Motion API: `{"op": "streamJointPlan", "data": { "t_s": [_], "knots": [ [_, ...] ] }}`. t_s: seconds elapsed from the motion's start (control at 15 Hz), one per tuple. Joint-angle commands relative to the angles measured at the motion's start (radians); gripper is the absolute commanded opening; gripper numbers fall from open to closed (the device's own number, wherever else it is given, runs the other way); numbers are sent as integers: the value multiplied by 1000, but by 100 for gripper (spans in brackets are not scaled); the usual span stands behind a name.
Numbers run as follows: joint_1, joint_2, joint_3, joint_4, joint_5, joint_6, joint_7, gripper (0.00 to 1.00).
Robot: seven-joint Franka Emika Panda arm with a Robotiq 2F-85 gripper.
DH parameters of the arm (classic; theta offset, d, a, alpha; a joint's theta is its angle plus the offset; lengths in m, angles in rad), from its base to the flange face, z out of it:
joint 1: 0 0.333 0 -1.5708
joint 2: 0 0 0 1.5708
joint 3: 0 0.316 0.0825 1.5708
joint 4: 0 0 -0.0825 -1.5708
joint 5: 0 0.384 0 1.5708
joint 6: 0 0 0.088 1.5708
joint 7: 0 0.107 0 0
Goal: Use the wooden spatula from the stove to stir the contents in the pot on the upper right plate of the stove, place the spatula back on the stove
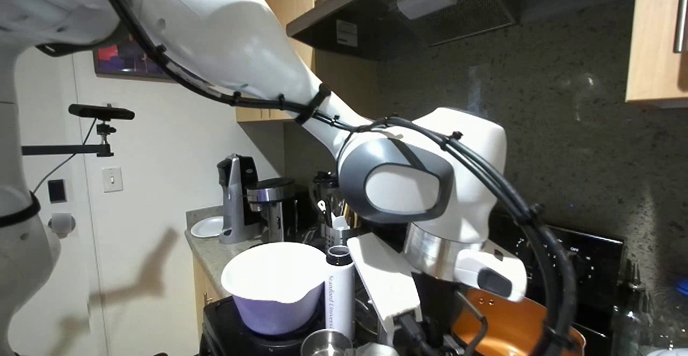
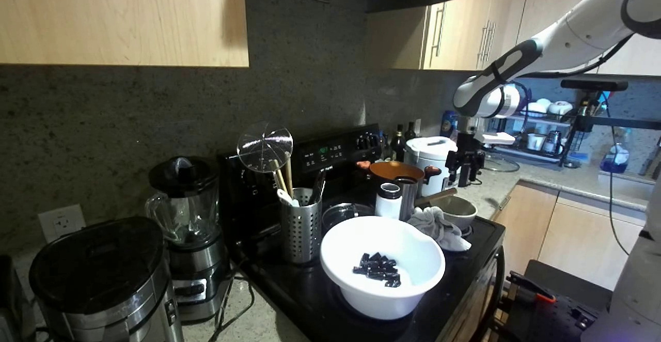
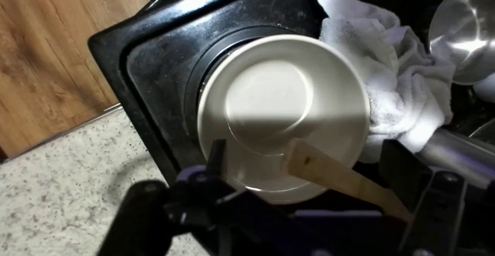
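Note:
The wooden spatula [image 3: 332,171] shows in the wrist view with one end over the cream bowl [image 3: 284,38] and the rest passing under my right finger. It also lies by that bowl in an exterior view [image 2: 437,196]. My gripper [image 3: 305,147] is open, its fingers apart above the spatula with nothing held. It hangs beside the pot in an exterior view [image 2: 459,177]. The copper-orange pot [image 2: 395,169] stands on the black stove [image 2: 315,300], near the back panel; it also shows in an exterior view [image 1: 500,324], partly hidden by my wrist. Its contents are hidden.
A grey-white cloth [image 3: 386,82] and steel cup [image 3: 464,35] are beside the cream bowl. A big white bowl [image 2: 382,300] with black pieces, a white bottle [image 2: 388,206] and a perforated utensil holder [image 2: 301,233] stand on the stove. A range hood [image 1: 376,28] is overhead.

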Motion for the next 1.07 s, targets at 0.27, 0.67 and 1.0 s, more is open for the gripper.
{"op": "streamJointPlan", "data": {
  "t_s": [0.27,0.67,1.0],
  "knots": [
    [-61,148,37,84,172,-19,-1,100],
    [-102,212,67,111,310,-3,-29,100],
    [-132,237,76,136,350,-4,-34,66]
  ]
}}
